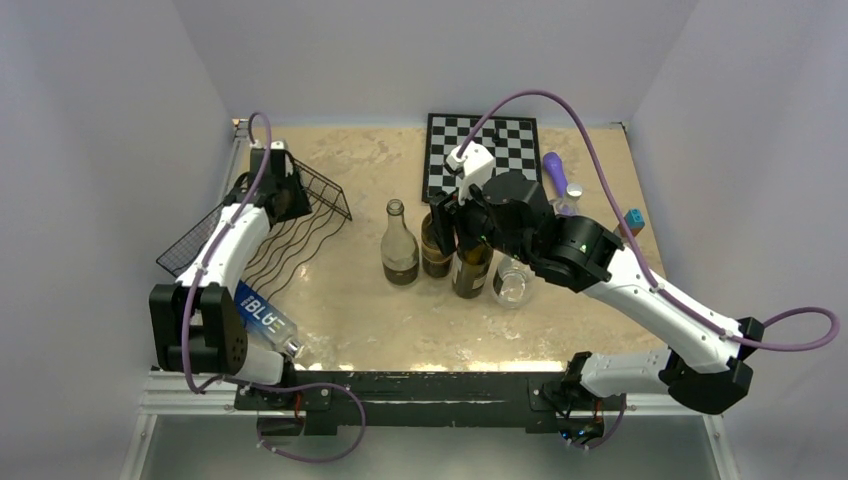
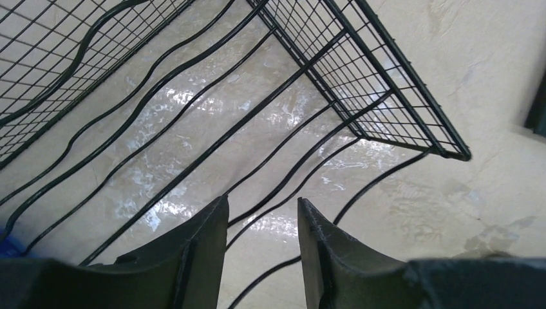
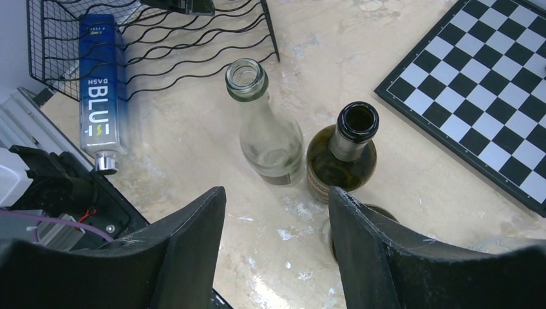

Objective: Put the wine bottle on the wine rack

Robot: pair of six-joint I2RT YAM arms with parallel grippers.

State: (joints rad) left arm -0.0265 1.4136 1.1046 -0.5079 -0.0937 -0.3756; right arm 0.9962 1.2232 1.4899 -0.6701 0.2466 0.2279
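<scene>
Nearest the arm bases, a blue bottle (image 1: 265, 318) lies at the near end of the wine rack (image 1: 322, 198), and the left pincer (image 2: 264, 238) hangs open and empty over its wires. Mid-counter (image 1: 380, 320), the wine bottle (image 3: 341, 154) stands upright, long axis vertical, open mouth up, just beside a clear bottle (image 3: 267, 138). The right pincer (image 3: 277, 244) hovers above, jaws spread, holding nothing. Closing in that crowd could topple a neighbour, and smooth glass may slip when tilted. Beyond lies the chessboard (image 3: 476, 96).
</scene>
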